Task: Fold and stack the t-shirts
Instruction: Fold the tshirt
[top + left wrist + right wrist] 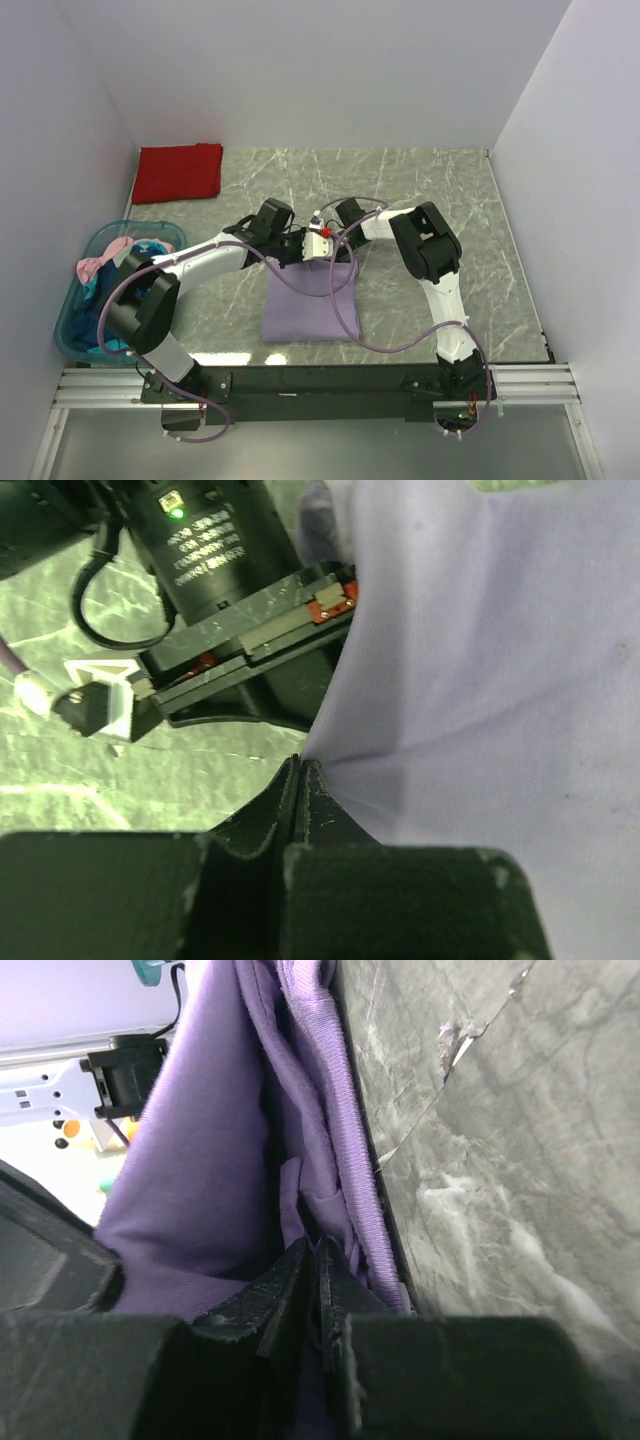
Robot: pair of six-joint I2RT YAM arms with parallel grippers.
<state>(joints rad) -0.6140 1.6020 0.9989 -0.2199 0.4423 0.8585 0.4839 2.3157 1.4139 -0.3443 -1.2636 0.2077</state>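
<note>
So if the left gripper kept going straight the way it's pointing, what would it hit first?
Probably the right arm's black housing, straight beyond the shut left gripper in the left wrist view, though depth is unclear. The gripper pinches the light purple t-shirt at its edge.

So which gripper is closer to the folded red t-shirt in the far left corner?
Left. The left gripper pinches the far edge of the purple t-shirt on the side toward the red t-shirt; the right gripper pinches the same edge beside it, farther away.
</note>
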